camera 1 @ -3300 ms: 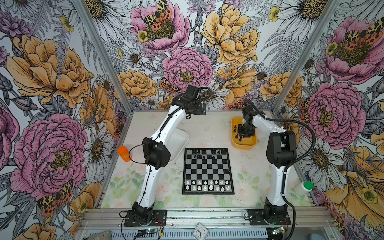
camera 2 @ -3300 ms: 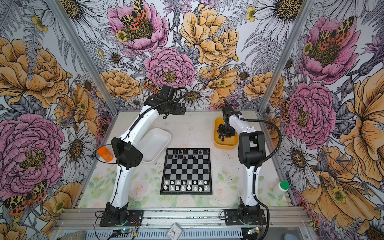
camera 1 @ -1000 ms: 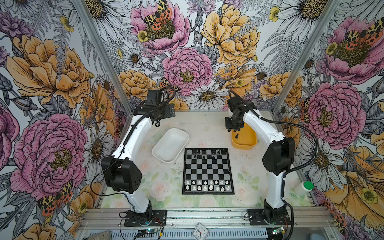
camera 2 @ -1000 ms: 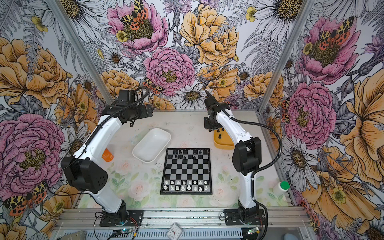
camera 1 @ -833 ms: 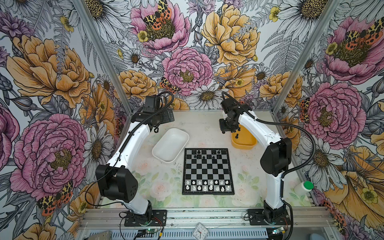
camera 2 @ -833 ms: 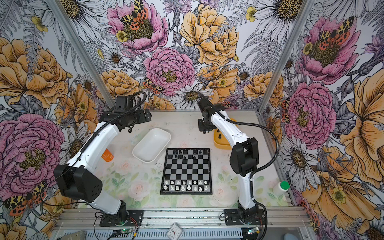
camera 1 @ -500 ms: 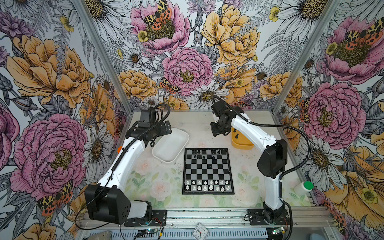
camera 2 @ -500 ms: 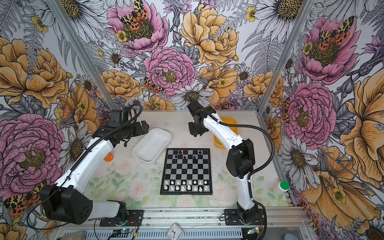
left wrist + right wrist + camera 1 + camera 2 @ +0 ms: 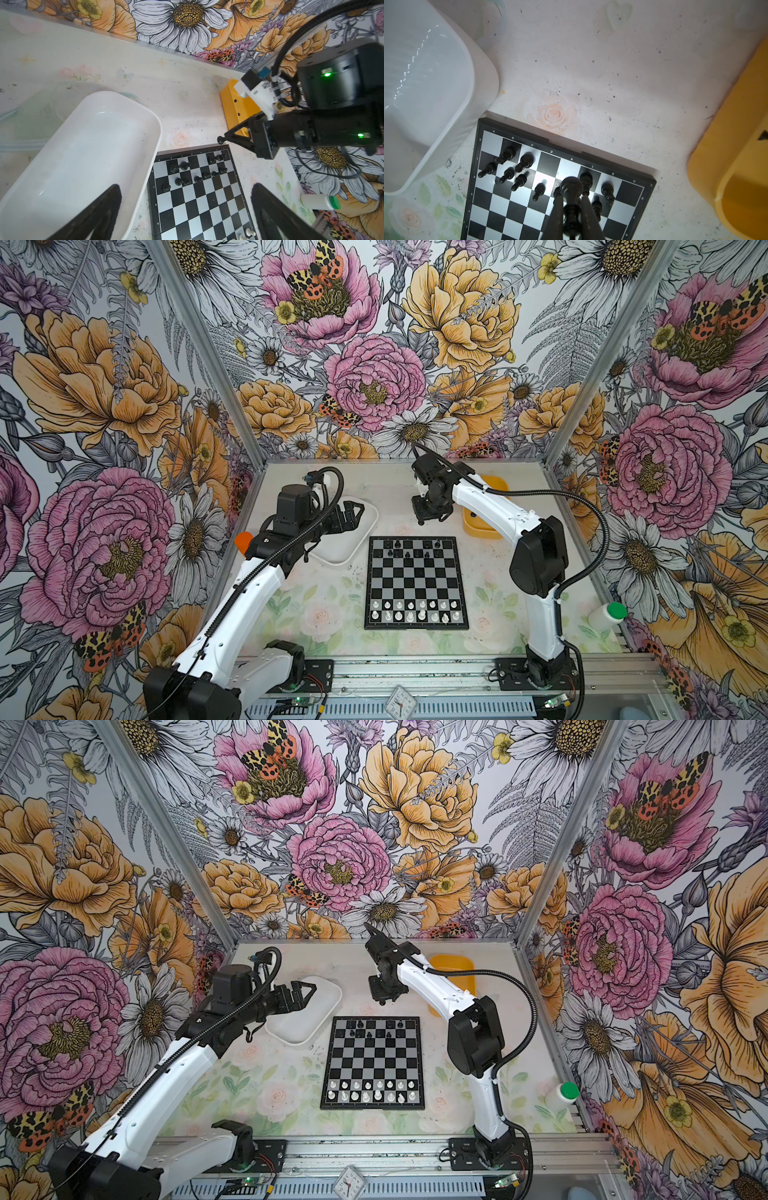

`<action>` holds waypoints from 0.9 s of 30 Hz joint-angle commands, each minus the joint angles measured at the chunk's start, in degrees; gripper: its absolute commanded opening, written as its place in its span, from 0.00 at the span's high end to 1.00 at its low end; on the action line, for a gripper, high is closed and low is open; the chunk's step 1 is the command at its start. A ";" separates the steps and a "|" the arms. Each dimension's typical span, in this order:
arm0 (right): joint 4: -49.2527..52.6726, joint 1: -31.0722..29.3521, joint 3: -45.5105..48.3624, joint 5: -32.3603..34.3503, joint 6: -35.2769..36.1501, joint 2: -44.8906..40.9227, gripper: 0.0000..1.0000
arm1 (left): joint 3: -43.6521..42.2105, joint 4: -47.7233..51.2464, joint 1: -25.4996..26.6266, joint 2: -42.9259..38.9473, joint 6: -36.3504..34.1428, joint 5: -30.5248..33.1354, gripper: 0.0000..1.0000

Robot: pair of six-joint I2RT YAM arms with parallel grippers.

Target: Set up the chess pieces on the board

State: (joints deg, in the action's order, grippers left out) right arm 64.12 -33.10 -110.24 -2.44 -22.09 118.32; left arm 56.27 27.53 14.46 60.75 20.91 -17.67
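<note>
Pinching a black piece (image 9: 571, 188), right gripper (image 9: 422, 521) hangs above floral tabletop (image 9: 395, 489); left gripper (image 9: 359, 514) spread; flowered walls (image 9: 374, 364).

Floral wallpaper walls (image 9: 374, 364) of pink and orange blooms around a pale, flower-printed tabletop (image 9: 316, 614).

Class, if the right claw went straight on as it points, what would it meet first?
Probably the board, its far rows, among black pieces standing there; the held piece would touch first. Depth unclear.
</note>
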 commanded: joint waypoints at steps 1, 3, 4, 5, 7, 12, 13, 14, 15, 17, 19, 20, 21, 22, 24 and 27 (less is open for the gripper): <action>-2.71 -0.72 1.95 -0.95 -1.29 0.84 0.85 | -0.82 -5.08 0.04 -1.46 1.33 -5.18 0.01; -3.29 -0.95 3.08 -1.20 -1.47 0.70 0.85 | -0.65 -4.65 0.01 -1.58 1.26 -5.05 0.01; -3.60 -1.13 3.64 -1.31 -1.55 0.74 0.85 | -0.40 -4.36 -0.05 -1.54 1.17 -4.85 0.01; -3.85 -1.25 4.14 -1.26 -1.64 0.64 0.85 | -0.19 -4.09 -0.08 -1.51 1.02 -4.76 0.01; -4.59 -1.52 5.24 -1.46 -1.81 0.59 0.85 | 0.06 -3.80 -0.03 -1.68 0.85 -4.74 0.01; -5.48 -2.18 7.22 -1.28 -2.00 0.58 0.85 | 0.84 -2.76 -0.13 -2.04 0.03 -4.49 0.01; -5.57 -2.23 7.52 -1.19 -2.04 0.56 0.85 | 0.98 -2.58 -0.12 -2.01 -0.14 -4.49 0.01; -5.79 -2.32 7.91 -1.11 -2.08 0.46 0.85 | 1.11 -2.39 -0.14 -2.04 -0.20 -4.49 0.01; -5.93 -2.35 8.36 -1.20 -2.08 0.42 0.85 | 1.20 -2.31 -0.13 -2.12 -0.25 -4.73 0.01; -6.19 -2.49 8.97 -1.37 -2.17 0.46 0.85 | 1.30 -2.31 -0.14 -2.11 -0.25 -5.08 0.01; -6.46 -2.66 9.34 -1.43 -2.09 0.64 0.85 | 1.35 -2.21 -0.06 -2.17 -0.41 -5.27 0.01; -6.55 -2.83 9.48 -1.30 -2.08 0.68 0.85 | 1.39 -2.13 -0.13 -2.21 -0.64 -5.19 0.01; -6.55 -2.93 9.53 -1.18 -2.08 0.79 0.85 | 1.39 -1.97 -0.21 -2.30 -0.71 -5.07 0.01; -6.55 -3.02 9.66 -1.10 -2.08 0.86 0.85 | 1.37 -1.87 -0.21 -2.34 -0.84 -4.92 0.01; -6.64 -3.11 9.93 -0.94 -2.08 0.96 0.85 | 1.60 -1.78 -0.31 -2.48 -1.04 -4.96 0.01; -6.72 -3.19 10.22 -0.87 -1.67 0.95 0.85 | 1.82 -1.43 -0.35 -2.65 -1.35 -4.76 0.01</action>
State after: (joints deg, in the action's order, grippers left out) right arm 58.78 -35.79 -100.47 -3.33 -23.51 118.32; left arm 56.25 25.65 14.46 59.29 20.84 -21.52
